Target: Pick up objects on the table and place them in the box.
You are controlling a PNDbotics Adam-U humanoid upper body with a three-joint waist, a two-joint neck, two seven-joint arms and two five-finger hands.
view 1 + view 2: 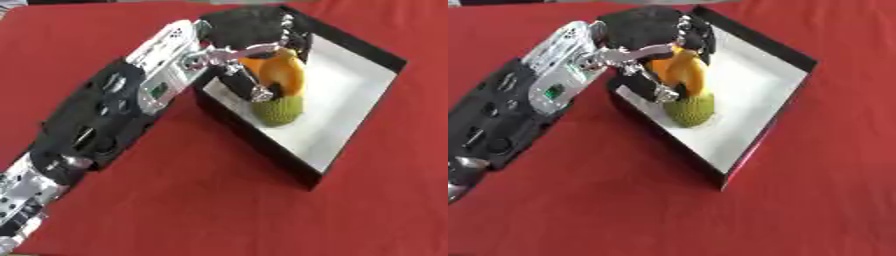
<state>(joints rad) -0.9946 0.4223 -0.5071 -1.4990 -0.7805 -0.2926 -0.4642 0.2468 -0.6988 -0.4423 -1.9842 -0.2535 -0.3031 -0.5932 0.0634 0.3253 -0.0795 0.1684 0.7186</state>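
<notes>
We have our left hand (pixel 249 37) reaching over the near wall of the shallow black box with the white floor (pixel 350 100), which sits on the red-covered bench (pixel 175 200). Its fingers (pixel 249 82) are curled round an orange, curved, fruit-like object above a separate green knobbly one, so we judge them to be grasping it rather than resting beside it. The object lies directly under and between the fingers, and the green one is just below it, touching or almost touching the white floor; we cannot tell which.

The held object is above the green one, and we cannot tell whether it reaches down to the floor. Its place above the floor or on it is the relation the coming move turns on: the object is already inside the walls, below the fingers, so we judge that letting go is what remains, and it has little or no way to fall.

Our right hand shows in neither view, so the left one is the only hand near the object. We see no other loose objects on the red cloth.
</notes>
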